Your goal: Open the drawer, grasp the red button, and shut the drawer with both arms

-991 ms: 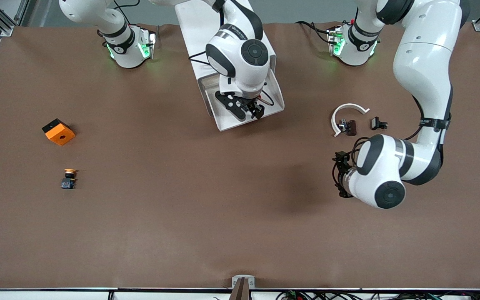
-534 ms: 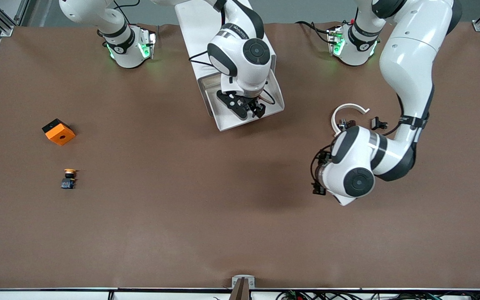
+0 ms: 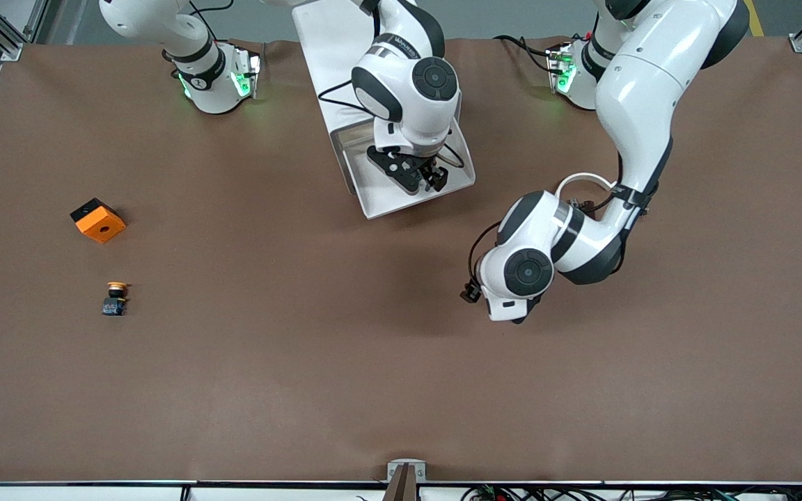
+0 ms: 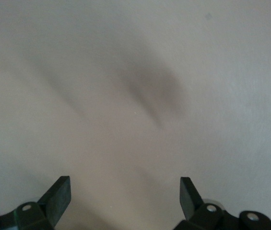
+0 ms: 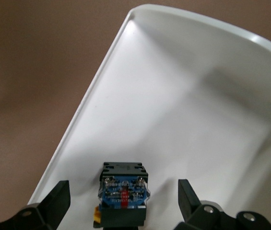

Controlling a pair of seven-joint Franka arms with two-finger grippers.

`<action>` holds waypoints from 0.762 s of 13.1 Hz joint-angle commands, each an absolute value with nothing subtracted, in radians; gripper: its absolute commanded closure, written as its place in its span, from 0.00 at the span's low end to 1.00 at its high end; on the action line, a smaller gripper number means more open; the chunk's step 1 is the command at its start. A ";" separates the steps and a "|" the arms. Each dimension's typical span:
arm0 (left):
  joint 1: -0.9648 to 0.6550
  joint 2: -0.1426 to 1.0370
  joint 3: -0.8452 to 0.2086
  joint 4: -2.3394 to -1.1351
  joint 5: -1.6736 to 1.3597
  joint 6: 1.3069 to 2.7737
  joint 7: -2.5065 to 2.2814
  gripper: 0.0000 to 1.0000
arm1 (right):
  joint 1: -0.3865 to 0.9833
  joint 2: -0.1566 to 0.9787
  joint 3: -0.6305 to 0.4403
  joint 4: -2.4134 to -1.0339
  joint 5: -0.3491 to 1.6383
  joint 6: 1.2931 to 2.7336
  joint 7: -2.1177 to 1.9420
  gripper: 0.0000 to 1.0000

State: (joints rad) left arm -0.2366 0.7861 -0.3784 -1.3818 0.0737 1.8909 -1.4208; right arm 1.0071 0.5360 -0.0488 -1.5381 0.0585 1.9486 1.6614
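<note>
Jaws on both of my grippers stand wide apart, and neither one holds anything.

Going across the front view, I first see an orange cube (image 3: 98,220) toward the right arm's end of the table. A bit nearer the camera sits an orange-capped button (image 3: 115,298). That is not the one I want, so I leave both alone.

Next comes the drawer (image 3: 380,202). It is pulled out of the white cabinet (image 3: 324,42), so I judge step 1 is done. My right gripper (image 3: 420,177) hangs low inside the drawer. In the right wrist view the button (image 5: 123,196) lies on the drawer floor with its black and blue body toward the camera. It sits right between the 2 fingers (image 5: 58,199), with a gap on each side. Nothing touches it that I can see. So the grab is lined up but not made.

Then comes my left gripper (image 3: 469,292), out over bare table. It points down at plain brown cloth in its own view (image 4: 124,187), and it is on the move.

Last is a white ring (image 3: 582,179), partly under the left arm.

I think 3 jobs are left: squeeze the button, lift it out, then push the drawer shut.
</note>
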 commanded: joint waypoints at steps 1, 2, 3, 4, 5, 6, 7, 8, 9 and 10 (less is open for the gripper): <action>-0.232 0.753 -0.390 -1.428 0.092 1.928 -1.304 0.00 | 1.016 0.554 -0.058 -1.509 0.051 1.940 1.658 0.21; -0.223 0.740 -0.397 -1.454 0.092 1.942 -1.252 0.00 | 1.012 0.554 -0.058 -1.508 0.052 1.939 1.657 0.36; -0.218 0.711 -0.397 -1.500 0.092 1.974 -1.205 0.00 | 1.014 0.554 -0.058 -1.506 0.054 1.940 1.652 0.63; -0.216 0.675 -0.397 -1.559 0.091 2.035 -1.189 0.00 | 1.015 0.554 -0.058 -1.506 0.054 1.940 1.652 0.91; -0.209 0.642 -0.397 -1.618 0.091 2.098 -1.186 0.00 | 1.017 0.554 -0.058 -1.506 0.054 1.940 1.655 1.00; -0.204 0.625 -0.397 -1.649 0.091 2.127 -1.171 0.00 | 1.016 0.554 -0.058 -1.503 0.055 1.939 1.658 1.00; -0.204 0.614 -0.397 -1.670 0.091 2.132 -1.143 0.00 | 1.008 0.552 -0.058 -1.488 0.060 1.936 1.654 1.00; -0.203 0.598 -0.397 -1.695 0.091 2.134 -1.100 0.00 | 0.999 0.552 -0.060 -1.461 0.064 1.933 1.651 1.00; -0.198 0.583 -0.397 -1.721 0.091 2.143 -1.059 0.00 | 0.980 0.549 -0.060 -1.439 0.066 1.928 1.648 1.00; -0.193 0.562 -0.399 -1.761 0.091 2.175 -1.027 0.00 | 0.957 0.543 -0.057 -1.425 0.072 1.927 1.629 1.00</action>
